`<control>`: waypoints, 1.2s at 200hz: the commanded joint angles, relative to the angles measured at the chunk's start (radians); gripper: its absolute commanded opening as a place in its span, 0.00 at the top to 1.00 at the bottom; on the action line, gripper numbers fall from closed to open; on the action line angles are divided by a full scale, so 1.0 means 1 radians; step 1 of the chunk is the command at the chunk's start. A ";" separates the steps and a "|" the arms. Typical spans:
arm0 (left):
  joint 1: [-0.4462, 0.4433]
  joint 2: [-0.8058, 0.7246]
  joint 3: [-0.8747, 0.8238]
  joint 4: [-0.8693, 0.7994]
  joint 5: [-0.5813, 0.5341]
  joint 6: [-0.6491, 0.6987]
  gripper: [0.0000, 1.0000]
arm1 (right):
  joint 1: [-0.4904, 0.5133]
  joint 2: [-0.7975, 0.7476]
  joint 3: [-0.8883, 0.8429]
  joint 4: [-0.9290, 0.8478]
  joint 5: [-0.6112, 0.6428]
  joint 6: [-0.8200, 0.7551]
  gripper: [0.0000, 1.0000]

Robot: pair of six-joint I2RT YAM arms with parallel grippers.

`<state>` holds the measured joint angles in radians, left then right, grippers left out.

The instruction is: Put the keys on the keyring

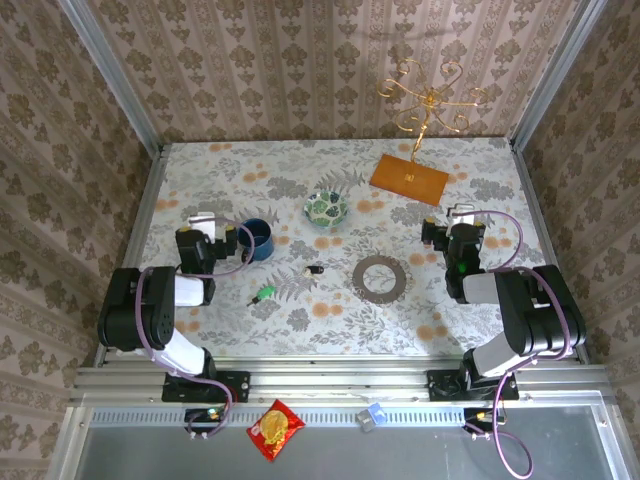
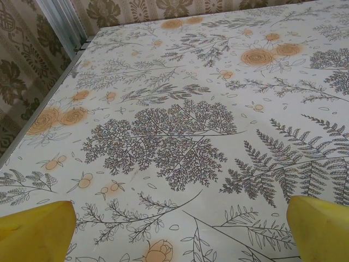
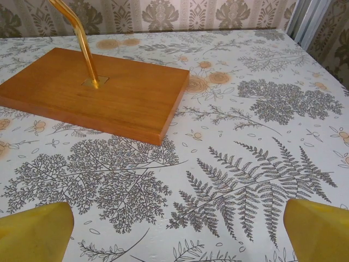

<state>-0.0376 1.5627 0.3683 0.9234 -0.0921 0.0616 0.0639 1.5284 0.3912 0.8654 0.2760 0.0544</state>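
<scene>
Lower strip free; clutter above
Bare surface [image 1: 330, 325] across the lower centre lies open; blue mug [image 1: 259, 240] stands centre left; patterned bowl [image 1: 326, 208] upper centre; wooden base [image 1: 408, 180] upper right; flat keyring [image 1: 381, 277] right of centre.

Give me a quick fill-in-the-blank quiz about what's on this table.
1. The mug is coloured ___.
2. The key nearest the keyring has a ___ head.
3. The bowl lies ___ the mug and the wooden base.
Missing words: blue; black; between.
</scene>
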 commanded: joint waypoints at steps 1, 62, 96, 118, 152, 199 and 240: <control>0.007 -0.004 0.018 0.006 0.020 0.001 0.00 | 0.003 0.004 -0.005 0.032 0.037 0.013 0.00; 0.007 -0.005 0.018 0.006 0.019 0.000 0.00 | 0.002 0.003 -0.006 0.032 0.037 0.013 0.00; 0.008 -0.005 0.018 0.006 0.019 0.000 0.00 | 0.002 0.004 -0.005 0.032 0.037 0.013 0.00; 0.008 -0.005 0.018 0.006 0.019 0.001 0.00 | 0.000 0.003 -0.005 0.030 0.034 0.015 0.00; 0.007 -0.005 0.021 0.003 0.020 0.000 0.00 | -0.001 0.004 -0.003 0.029 0.031 0.016 0.00; 0.010 -0.007 0.018 0.007 0.026 -0.002 0.00 | -0.001 0.000 -0.007 0.032 0.031 0.015 0.00; 0.011 -0.116 -0.039 0.017 -0.003 -0.011 0.00 | 0.014 -0.083 -0.052 0.057 0.018 -0.018 0.00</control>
<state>-0.0364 1.5410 0.3599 0.9264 -0.0887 0.0616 0.0639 1.5143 0.3759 0.8742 0.2783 0.0555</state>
